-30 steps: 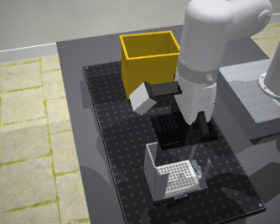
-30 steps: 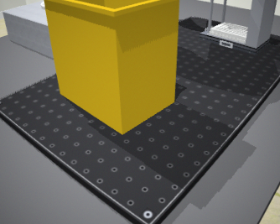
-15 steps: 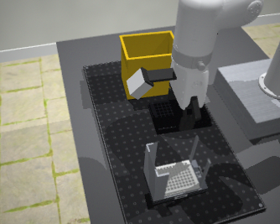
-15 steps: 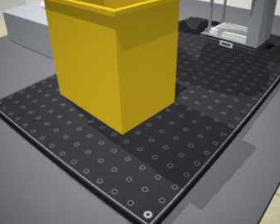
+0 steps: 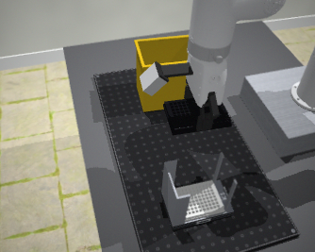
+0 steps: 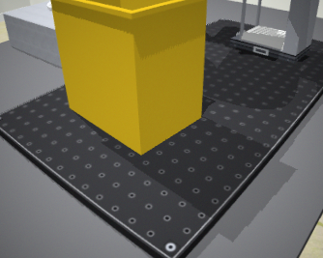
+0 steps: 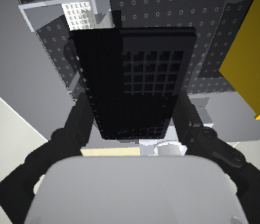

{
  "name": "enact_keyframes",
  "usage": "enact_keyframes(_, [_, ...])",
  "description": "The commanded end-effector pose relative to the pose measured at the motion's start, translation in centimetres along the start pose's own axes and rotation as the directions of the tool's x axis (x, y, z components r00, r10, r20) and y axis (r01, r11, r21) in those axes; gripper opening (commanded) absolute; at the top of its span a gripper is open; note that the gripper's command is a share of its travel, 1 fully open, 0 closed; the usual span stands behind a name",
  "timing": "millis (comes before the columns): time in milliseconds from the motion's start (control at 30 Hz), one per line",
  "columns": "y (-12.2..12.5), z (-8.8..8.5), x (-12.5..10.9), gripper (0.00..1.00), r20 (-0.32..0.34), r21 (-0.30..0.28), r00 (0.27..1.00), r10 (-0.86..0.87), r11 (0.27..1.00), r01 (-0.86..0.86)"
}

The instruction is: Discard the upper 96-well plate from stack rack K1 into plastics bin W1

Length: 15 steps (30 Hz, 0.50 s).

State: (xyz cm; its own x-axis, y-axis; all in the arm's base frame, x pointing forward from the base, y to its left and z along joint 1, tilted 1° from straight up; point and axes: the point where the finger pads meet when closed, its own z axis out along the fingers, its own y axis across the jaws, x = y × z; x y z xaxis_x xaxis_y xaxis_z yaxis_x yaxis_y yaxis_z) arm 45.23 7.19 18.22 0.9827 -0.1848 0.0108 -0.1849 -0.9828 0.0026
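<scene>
My gripper is shut on a black 96-well plate and holds it in the air between the rack and the bin. In the wrist view the black plate fills the middle, gripped on its long sides by both fingers. The yellow bin W1 stands upright just beyond the plate; it also shows large in the exterior view and at the right edge of the wrist view. The rack K1 stands at the near end of the board with a white plate on it.
The rack has thin upright posts and a grey corner wall. A grey raised block holds the arm's base at the right. A perforated black board lies under the bin and rack.
</scene>
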Motion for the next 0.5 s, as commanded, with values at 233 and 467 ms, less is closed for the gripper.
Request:
enact_keyframes(233, [3.0, -0.1, -0.1, 0.0, -0.005, 0.002, 1.0, 0.0, 1.0, 0.0])
enact_keyframes(467, [5.3, 0.1, -0.2, 0.0, -0.005, 0.002, 1.0, 0.0, 1.0, 0.0])
